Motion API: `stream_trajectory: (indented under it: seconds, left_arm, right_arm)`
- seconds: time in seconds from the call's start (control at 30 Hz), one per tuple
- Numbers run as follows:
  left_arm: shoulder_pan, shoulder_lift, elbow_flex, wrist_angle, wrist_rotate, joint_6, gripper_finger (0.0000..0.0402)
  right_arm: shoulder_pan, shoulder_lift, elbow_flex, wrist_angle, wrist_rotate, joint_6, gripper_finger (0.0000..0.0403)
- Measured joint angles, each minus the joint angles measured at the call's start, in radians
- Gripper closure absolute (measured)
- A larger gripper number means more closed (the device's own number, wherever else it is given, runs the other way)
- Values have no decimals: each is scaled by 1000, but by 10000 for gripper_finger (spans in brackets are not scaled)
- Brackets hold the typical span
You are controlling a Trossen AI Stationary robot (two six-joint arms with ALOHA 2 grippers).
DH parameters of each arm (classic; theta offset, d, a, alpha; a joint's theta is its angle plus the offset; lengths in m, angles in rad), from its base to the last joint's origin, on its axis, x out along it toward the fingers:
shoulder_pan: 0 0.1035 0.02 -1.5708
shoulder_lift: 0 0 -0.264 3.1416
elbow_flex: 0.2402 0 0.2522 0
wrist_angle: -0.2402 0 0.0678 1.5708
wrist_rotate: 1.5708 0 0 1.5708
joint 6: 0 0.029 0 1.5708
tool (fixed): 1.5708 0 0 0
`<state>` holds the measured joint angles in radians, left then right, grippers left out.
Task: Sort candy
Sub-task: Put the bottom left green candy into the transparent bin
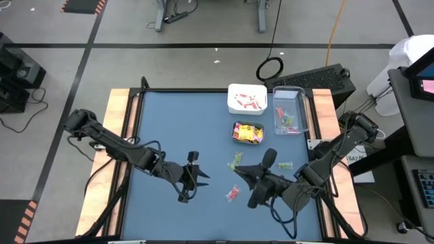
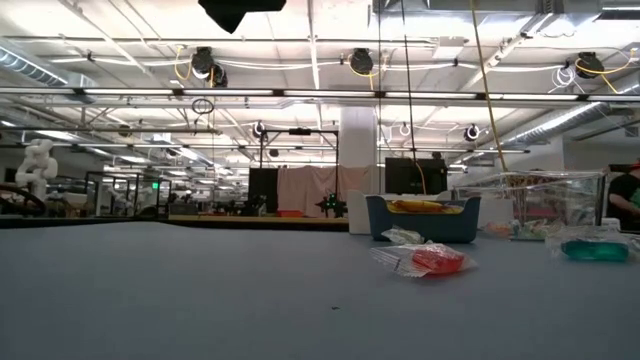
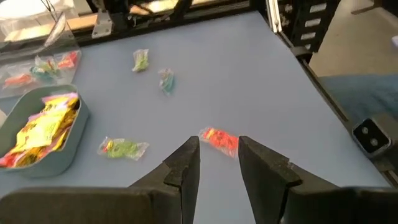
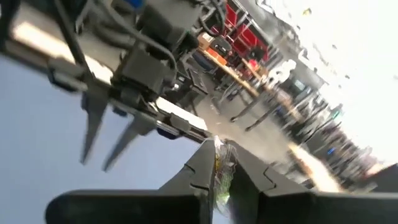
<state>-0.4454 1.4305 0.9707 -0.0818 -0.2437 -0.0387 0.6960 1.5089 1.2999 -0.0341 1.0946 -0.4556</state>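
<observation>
Loose candy lies on the blue table: a red piece (image 1: 232,194) (image 3: 219,138), a green piece (image 1: 237,159) (image 3: 123,147) and a teal-green piece (image 1: 285,165). My left gripper (image 3: 217,155) (image 1: 202,180) hovers open just short of the red piece, with nothing between its fingers. My right gripper (image 4: 224,163) (image 1: 241,172) is raised over the table's middle, shut on a green clear-wrapped candy (image 4: 222,167). The right wrist view also shows the left arm's open fingers farther off. My right gripper pinches the green clear-wrapped candy's wrapper (image 4: 221,155) between its two fingers at their free ends. A bit of wrapper sticks out past the tips. The candy is lifted clear of the table.
At the table's far side stand a white container (image 1: 247,98) with red-pink sweets, a teal container (image 1: 248,133) (image 3: 43,134) with yellow packets, and a clear container (image 1: 290,112) with small green and red pieces. The table's left half is bare blue surface (image 1: 169,129).
</observation>
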Motion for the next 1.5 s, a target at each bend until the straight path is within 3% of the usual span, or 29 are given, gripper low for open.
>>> stream_trajectory:
  seconds: [0.23, 0.53, 0.8, 0.93, 1.03, 1.13, 1.3, 1.5]
  left_arm:
    - [2, 46, 0, 38, 0, 2, 284]
    - [2, 55, 0, 62, 0, 21, 284]
    - [-7, 86, 0, 69, 0, -3, 284]
    - [-10, 137, 0, 94, 1, -10, 284]
    - [-9, 183, 0, 140, 0, -16, 284]
    - [-7, 231, 0, 217, -1, -12, 284]
    - [-6, 302, 0, 341, -20, -31, 284]
    - [-6, 356, 0, 389, -24, -83, 284]
  right_arm:
    - [0, 0, 0, -1, 0, -240, 376]
    - [0, 0, 0, -1, 0, -149, 376]
    - [1, 0, 0, -70, 40, 166, 376]
    - [13, 0, 0, -277, 173, 320, 376]
    - [13, 0, 0, -476, 269, 527, 376]
    - [5, -17, -1, -680, 300, 743, 376]
    - [-55, -86, -1, -1008, 261, 1080, 376]
    - [-212, -196, -1, -1384, 66, 1428, 376]
